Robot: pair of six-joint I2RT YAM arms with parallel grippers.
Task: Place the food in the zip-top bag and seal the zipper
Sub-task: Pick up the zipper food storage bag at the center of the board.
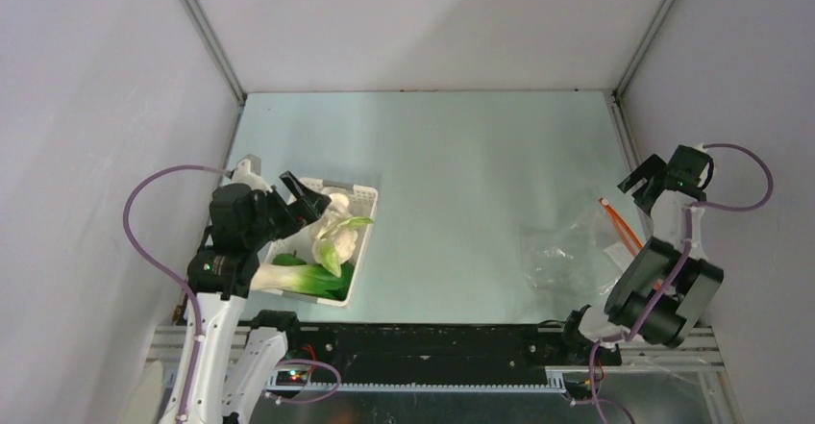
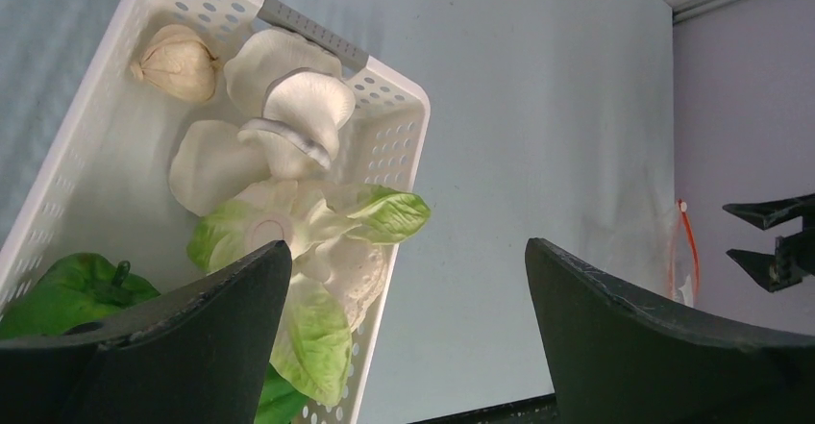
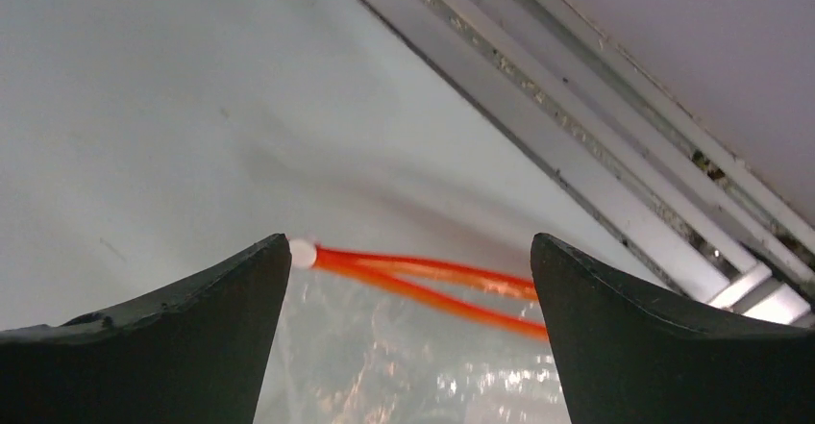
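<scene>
The pale worktop's [image 1: 452,174] clear zip-top bag [image 1: 567,246] barely shows overhead; the right wrist view reveals its zipper [image 3: 346,261] parted. Left fingers [image 2: 192,337], covering some food [image 2: 308,102], and right fingers [image 3: 173,347] gape empty.

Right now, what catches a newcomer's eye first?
The white basket at left, piled with pale and green vegetables, with the left gripper over it, jaws wide. At right, the orange zipper of the clear bag looks parted, and the right gripper is above it, jaws open too.
</scene>
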